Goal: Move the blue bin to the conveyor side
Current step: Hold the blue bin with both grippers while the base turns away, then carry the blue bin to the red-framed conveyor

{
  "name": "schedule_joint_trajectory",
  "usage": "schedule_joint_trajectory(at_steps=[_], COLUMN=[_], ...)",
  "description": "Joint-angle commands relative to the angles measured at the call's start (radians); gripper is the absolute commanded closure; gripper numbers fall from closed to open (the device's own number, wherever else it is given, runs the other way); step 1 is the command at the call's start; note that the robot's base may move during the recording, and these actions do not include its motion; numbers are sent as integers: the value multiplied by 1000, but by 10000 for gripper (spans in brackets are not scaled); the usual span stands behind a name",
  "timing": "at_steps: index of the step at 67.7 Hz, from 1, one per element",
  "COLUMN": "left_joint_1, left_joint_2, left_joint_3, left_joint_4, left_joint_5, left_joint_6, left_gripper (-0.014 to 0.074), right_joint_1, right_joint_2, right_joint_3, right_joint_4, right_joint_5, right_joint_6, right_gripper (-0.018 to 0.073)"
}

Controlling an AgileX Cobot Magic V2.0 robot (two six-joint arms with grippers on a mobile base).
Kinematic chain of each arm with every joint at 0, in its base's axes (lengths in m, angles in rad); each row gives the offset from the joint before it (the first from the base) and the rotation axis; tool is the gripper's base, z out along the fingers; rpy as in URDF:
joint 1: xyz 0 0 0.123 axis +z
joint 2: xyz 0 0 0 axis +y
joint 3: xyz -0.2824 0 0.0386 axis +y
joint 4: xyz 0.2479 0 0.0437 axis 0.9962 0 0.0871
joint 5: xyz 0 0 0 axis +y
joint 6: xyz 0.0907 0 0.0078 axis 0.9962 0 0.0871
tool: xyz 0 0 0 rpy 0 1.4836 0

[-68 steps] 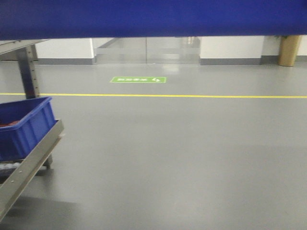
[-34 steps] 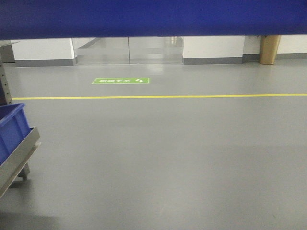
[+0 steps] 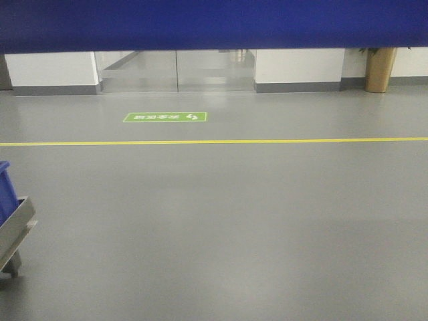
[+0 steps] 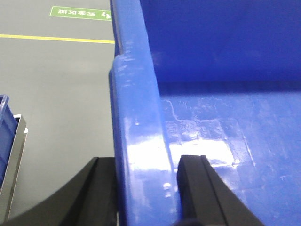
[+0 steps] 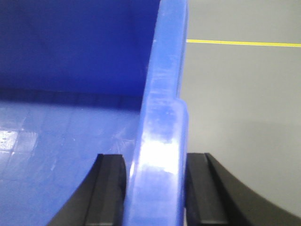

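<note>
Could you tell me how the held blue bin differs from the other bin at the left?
The blue bin is clamped at its side walls by the left claw and right claw; the other bin sits on a metal rack. The blue bin fills the wrist views; the other bin shows only a sliver. Both are blue.

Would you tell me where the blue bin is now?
The blue bin spans the top of the front view, above the floor, its left wall in the left gripper and its right wall in the right gripper.
</note>
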Motion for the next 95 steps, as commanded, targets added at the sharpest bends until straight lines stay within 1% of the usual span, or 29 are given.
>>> schedule_joint_trajectory(at_steps=[1,95], left_joint_1=[2,2], left_joint_2=[-15,-15], left_joint_3=[-16,-16], left_joint_4=[27,27], left_joint_5=[-111,-111], left_joint_6=[29,29], left_gripper=[616,616], right_joint_1=[-5,-5], right_joint_2=[-21,-21], right_joint_3=[-21,-21], right_joint_4=[-88,-88], right_joint_5=[-137,-137], right_joint_6=[-33,-33], right_gripper=[647,647])
